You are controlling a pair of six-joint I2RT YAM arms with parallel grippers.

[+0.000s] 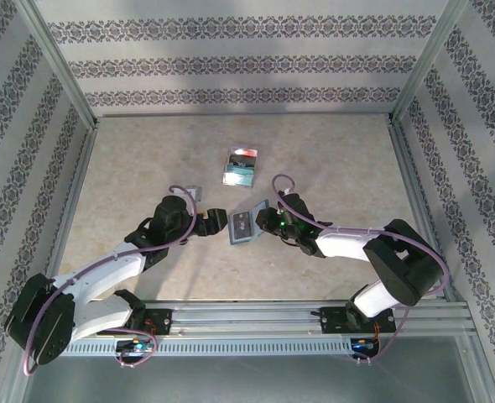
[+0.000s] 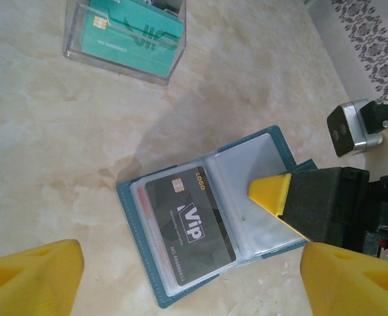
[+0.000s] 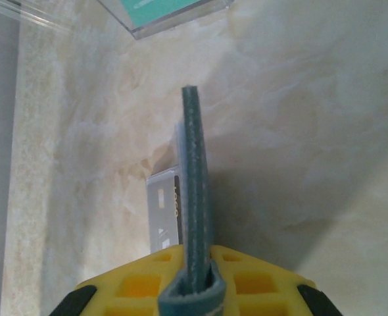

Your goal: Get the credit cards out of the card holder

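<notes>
Right gripper (image 1: 267, 221) pinches card holder (image 2: 240, 178); left gripper (image 1: 216, 222) agape; clear box (image 2: 115, 66), seemingly teal-carded, beyond.

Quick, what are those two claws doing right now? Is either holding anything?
Left gripper: jaws open, holding nothing.
Right gripper: jaws shut on the card holder.

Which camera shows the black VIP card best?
Left wrist: the black VIP card shows face-on, print readable. Top external shows a small dark patch; right wrist, a sliver beside the card holder.
</notes>
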